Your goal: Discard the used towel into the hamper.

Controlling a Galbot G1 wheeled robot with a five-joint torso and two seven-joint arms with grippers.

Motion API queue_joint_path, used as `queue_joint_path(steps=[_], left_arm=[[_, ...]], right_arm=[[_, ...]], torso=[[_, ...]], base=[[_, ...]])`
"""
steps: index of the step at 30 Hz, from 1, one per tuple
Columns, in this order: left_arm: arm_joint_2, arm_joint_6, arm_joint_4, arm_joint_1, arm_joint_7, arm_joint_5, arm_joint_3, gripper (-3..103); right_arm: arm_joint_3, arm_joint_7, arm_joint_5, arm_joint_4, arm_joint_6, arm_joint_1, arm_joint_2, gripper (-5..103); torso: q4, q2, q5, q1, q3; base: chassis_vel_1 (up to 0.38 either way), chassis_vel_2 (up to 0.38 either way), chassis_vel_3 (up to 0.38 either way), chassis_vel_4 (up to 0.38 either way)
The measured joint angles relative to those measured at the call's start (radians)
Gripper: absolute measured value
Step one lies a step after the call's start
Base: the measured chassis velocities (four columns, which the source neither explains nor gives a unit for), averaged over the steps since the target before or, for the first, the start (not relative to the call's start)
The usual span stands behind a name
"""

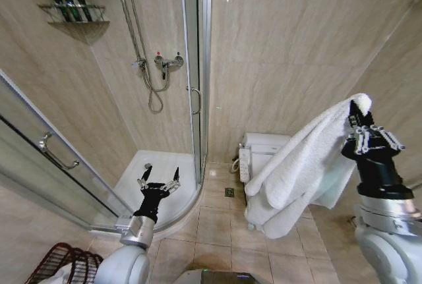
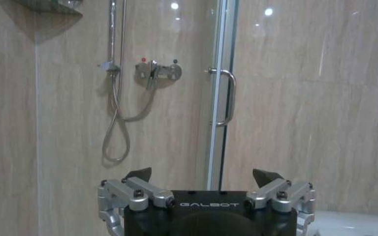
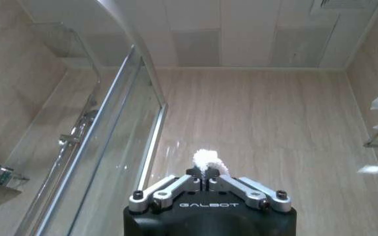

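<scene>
A: What is your right gripper (image 1: 361, 120) doing?

B: It is up high, at about 3 o'clock in your head view. Its fingers are pinched tight on the towel (image 1: 300, 169). In the right wrist view you can see a little white tuft of the towel (image 3: 207, 159) poking out between the closed fingers (image 3: 175, 187).

A: How does the towel hang?

B: It is white and fluffy. It drops from the gripper down toward 5 o'clock in big folds. It hangs in front of the white toilet (image 1: 258, 155), which stands against the tan wall (image 1: 290, 40).

A: And your left gripper (image 1: 158, 183)?

B: It is lower, at about 7 o'clock, and it points straight ahead. Its fingers are spread apart and there is nothing between them. The left wrist view shows both finger tips (image 2: 138, 174) wide apart, with the shower hose (image 2: 118, 128) and the glass door handle (image 2: 228, 97) on the wall far behind.

A: Where is the hamper?

B: Your hamper (image 1: 62, 263) is down in the corner at 7 o'clock, on the floor just beside your left arm. It is a dark red wire basket. Something white lies in it. It is well apart from the towel, which is over on the other side.

A: What else is near?

B: The shower tray (image 1: 155, 182) sits behind the left gripper, past the curved glass.
</scene>
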Motion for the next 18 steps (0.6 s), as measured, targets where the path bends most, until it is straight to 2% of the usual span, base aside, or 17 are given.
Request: queue_joint_path(steps=[8, 18], left_arm=[[0.0, 0.0, 0.0, 0.0, 0.0, 0.0, 0.0, 100], [0.0, 0.0, 0.0, 0.0, 0.0, 0.0, 0.0, 100]], right_arm=[[0.002, -0.01, 0.005, 0.0, 0.01, -0.001, 0.0, 2], [0.002, -0.011, 0.007, 0.0, 0.012, -0.001, 0.0, 2]], torso=[[0.0, -0.002, 0.0, -0.001, -0.001], [0.0, -0.003, -0.0001, -0.001, -0.001]], base=[[0.0, 0.0, 0.0, 0.0], [0.073, 0.074, 0.068, 0.059]])
